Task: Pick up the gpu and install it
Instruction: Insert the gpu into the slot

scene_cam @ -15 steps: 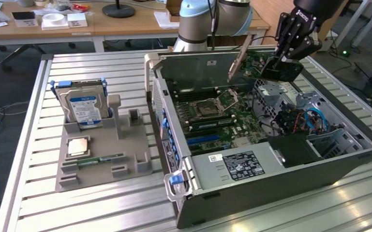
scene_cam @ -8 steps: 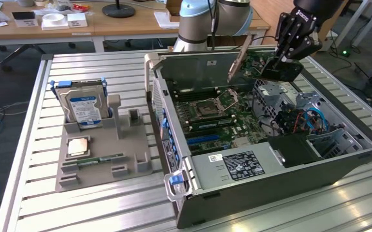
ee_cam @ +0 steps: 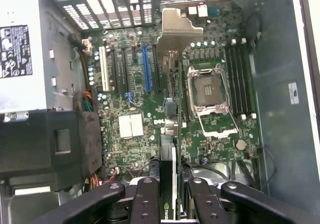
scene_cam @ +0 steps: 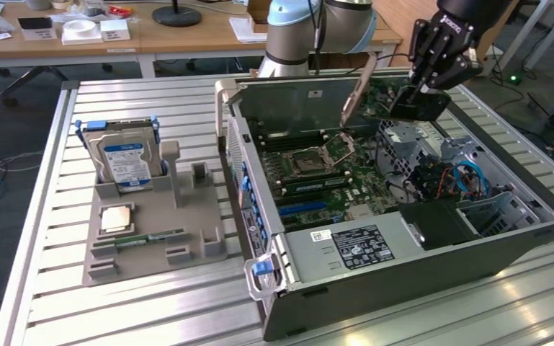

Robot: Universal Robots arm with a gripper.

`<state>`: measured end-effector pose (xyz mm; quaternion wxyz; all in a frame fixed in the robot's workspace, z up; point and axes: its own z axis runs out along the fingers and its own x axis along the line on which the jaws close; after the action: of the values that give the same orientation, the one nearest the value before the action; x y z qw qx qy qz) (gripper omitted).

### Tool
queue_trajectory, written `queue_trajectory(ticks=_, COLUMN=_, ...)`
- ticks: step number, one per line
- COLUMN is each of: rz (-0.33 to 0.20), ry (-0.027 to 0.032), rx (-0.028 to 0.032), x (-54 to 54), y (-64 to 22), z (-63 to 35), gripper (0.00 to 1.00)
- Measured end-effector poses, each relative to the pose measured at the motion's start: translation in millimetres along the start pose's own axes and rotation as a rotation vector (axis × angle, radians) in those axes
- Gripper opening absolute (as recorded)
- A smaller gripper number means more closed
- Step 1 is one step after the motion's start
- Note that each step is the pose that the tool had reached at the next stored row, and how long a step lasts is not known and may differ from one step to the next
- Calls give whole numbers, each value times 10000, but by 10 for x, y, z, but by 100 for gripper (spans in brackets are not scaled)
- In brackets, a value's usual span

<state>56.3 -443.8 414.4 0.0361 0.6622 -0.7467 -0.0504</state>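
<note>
Your tool (scene_cam: 418,95) is clamped on the gpu (scene_cam: 382,99), holding it tilted above the open computer case (scene_cam: 431,267) at the surface's (scene_cam: 142,310) far right, over the motherboard (ee_cam: 135,99)

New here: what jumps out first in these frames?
The gripper is shut on the gpu, holding it in the air over the far end of the open computer case towards the exterior view's right. In the wrist view the card hangs edge-on above the motherboard, whose CPU socket stands open. On the exterior view's left a grey tray holds a hard drive upright.
</note>
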Motion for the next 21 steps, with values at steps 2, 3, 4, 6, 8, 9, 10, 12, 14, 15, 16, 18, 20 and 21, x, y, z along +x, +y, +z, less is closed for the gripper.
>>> queue_trajectory(ticks=2, rz=-209, ry=26, rx=-2, x=0, y=0, z=2, gripper=26)
queue_trajectory(ticks=3, rz=-306, ry=36, rx=4, x=0, y=-1, z=6, gripper=26)
queue_trajectory(ticks=4, rz=-409, ry=48, rx=22, x=0, y=-2, z=11, gripper=26)
queue_trajectory(ticks=6, rz=-602, ry=67, rx=66, x=0, y=-3, z=21, gripper=26)
queue_trajectory(ticks=8, rz=-812, ry=90, rx=95, x=0, y=-5, z=29, gripper=26)
queue_trajectory(ticks=9, rz=-896, ry=100, rx=96, x=0, y=-4, z=29, gripper=26)
queue_trajectory(ticks=10, rz=-940, ry=107, rx=96, x=1, y=1, z=29, gripper=26)
queue_trajectory(ticks=12, rz=-962, ry=108, rx=97, x=2, y=8, z=31, gripper=26)
queue_trajectory(ticks=14, rz=-975, ry=109, rx=114, x=2, y=12, z=32, gripper=26)
queue_trajectory(ticks=15, rz=-993, ry=104, rx=161, x=2, y=15, z=34, gripper=26)
queue_trajectory(ticks=16, rz=-1015, ry=96, rx=228, x=3, y=17, z=37, gripper=26)
queue_trajectory(ticks=18, rz=-1065, ry=81, rx=377, x=3, y=20, z=42, gripper=26)
queue_trajectory(ticks=20, rz=-1117, ry=70, rx=520, x=4, y=22, z=47, gripper=26)
queue_trajectory(ticks=21, rz=-1142, ry=64, rx=591, x=4, y=24, z=49, gripper=26)
